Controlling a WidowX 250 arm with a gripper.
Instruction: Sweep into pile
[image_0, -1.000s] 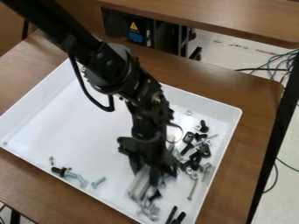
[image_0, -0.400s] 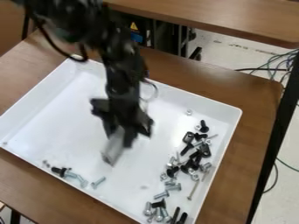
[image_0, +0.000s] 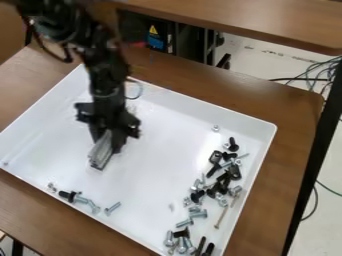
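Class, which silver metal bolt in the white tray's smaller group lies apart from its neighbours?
The group's rightmost silver bolt in the picture; the others lie in line with a black piece.

The arm (image_0: 107, 65) is blurred and cut off at the top edge. The gripper (image_0: 107, 141) hides the grey block's (image_0: 101, 153) upper end. The bottom edge crops the tray (image_0: 153, 170).

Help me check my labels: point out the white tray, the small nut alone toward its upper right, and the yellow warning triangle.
White tray (image_0: 147, 185): camera view, bare floor.
Small nut (image_0: 216, 128): camera view, its middle.
Yellow warning triangle (image_0: 153, 30): camera view, its middle.
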